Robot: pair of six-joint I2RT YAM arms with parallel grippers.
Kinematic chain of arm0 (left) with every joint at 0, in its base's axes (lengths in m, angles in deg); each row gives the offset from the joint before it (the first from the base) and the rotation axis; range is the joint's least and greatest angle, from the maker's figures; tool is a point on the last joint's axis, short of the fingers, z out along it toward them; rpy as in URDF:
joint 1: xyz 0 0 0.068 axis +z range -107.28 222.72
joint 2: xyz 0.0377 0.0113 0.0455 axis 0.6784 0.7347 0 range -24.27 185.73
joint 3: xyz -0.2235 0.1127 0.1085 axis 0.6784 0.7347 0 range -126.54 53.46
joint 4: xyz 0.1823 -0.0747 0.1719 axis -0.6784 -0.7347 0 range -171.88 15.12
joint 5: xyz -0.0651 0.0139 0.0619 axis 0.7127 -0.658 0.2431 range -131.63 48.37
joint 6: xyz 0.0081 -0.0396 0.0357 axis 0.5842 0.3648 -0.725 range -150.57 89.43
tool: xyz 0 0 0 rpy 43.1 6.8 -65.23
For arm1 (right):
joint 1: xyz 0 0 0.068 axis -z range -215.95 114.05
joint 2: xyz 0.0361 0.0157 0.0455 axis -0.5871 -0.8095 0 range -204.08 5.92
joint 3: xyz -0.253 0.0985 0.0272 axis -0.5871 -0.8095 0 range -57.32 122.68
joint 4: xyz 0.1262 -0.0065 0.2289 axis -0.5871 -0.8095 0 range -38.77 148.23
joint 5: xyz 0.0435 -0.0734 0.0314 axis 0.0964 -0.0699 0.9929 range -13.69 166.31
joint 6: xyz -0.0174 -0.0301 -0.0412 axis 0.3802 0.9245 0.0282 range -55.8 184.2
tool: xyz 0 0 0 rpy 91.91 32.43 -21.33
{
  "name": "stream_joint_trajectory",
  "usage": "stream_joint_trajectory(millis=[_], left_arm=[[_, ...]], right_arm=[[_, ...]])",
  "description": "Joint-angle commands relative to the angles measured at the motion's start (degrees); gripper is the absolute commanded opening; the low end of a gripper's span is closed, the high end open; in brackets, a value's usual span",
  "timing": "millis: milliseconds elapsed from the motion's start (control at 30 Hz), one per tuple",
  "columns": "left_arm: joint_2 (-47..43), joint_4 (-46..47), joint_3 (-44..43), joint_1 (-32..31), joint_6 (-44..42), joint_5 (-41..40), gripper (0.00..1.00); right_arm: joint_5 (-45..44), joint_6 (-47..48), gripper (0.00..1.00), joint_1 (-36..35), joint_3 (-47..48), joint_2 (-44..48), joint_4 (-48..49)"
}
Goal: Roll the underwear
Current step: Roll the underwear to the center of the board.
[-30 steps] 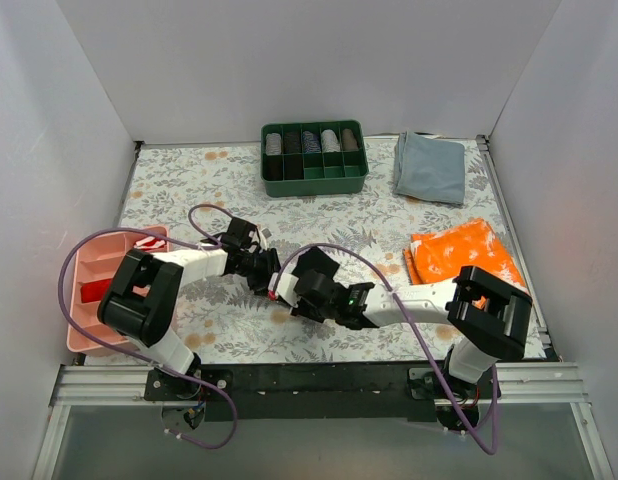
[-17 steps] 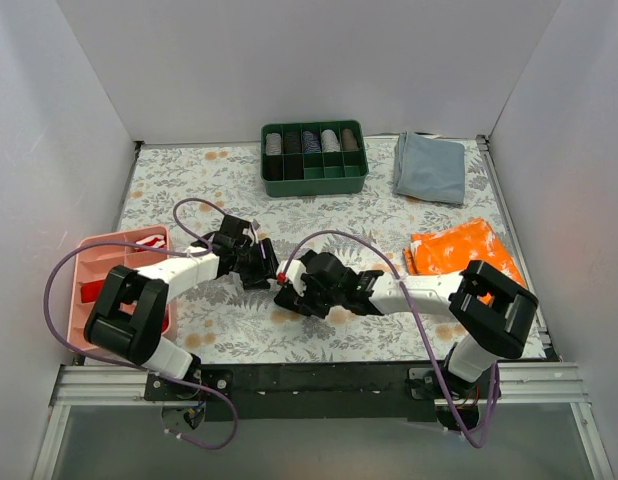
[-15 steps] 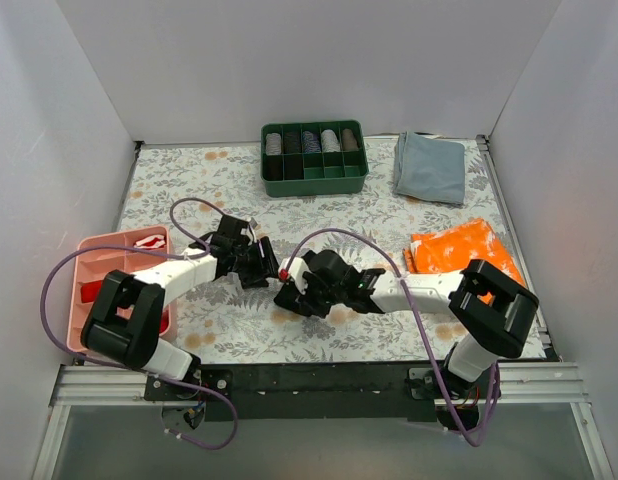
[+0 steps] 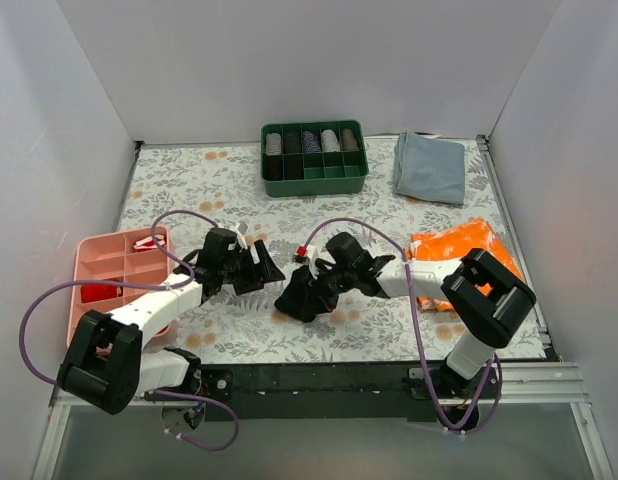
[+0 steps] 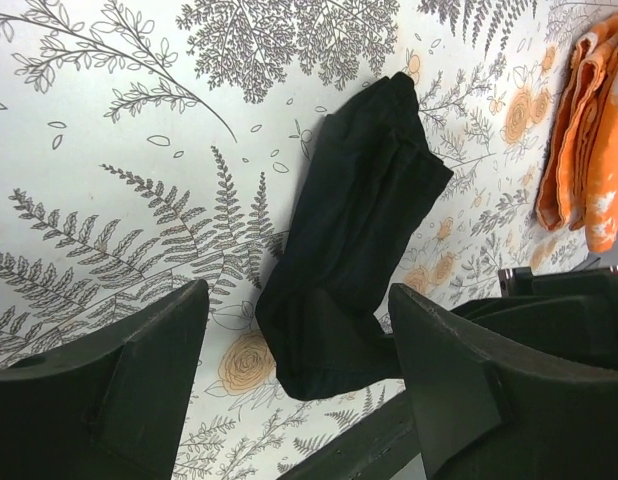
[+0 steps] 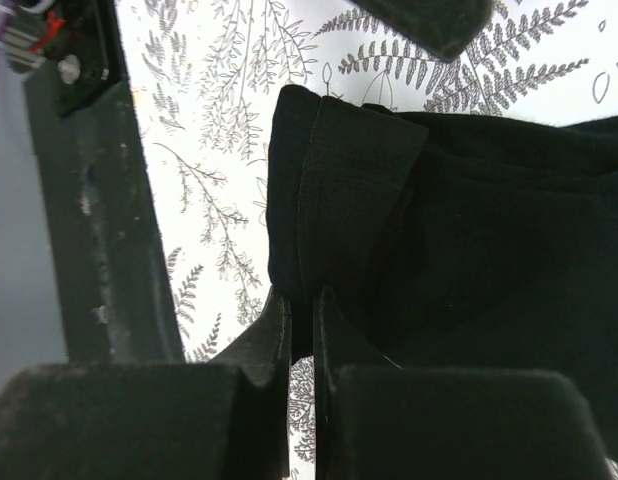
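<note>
The underwear [image 4: 300, 300] at lower centre looks folded narrow, not yet rolled; right gripper [image 4: 318, 281] pinches its edge; left gripper [image 4: 261, 266] stands apart, empty

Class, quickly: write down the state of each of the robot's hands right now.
Left hand: open, holding nothing.
Right hand: closed, pinching an edge of the underwear.

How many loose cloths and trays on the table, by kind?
Loose cloths: 3 (black underwear, orange cloth, grey-blue cloth)
Trays: 2 (green tray, pink tray)
Total: 5
</note>
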Motion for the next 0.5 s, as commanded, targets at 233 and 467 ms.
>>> stream_joint_trajectory(millis=[233, 467], left_arm=[[-1.15, 6.69, 4.47, 0.2, 1.37, 4.2, 0.72], [-1.68, 10.55, 6.76, 0.28, 1.55, 6.57, 0.72]], right_arm=[[13.9, -10.84, 0.01, 7.49, -3.13, -6.22, 7.52], [15.66, -13.75, 0.01, 10.31, -1.91, -10.78, 7.88]])
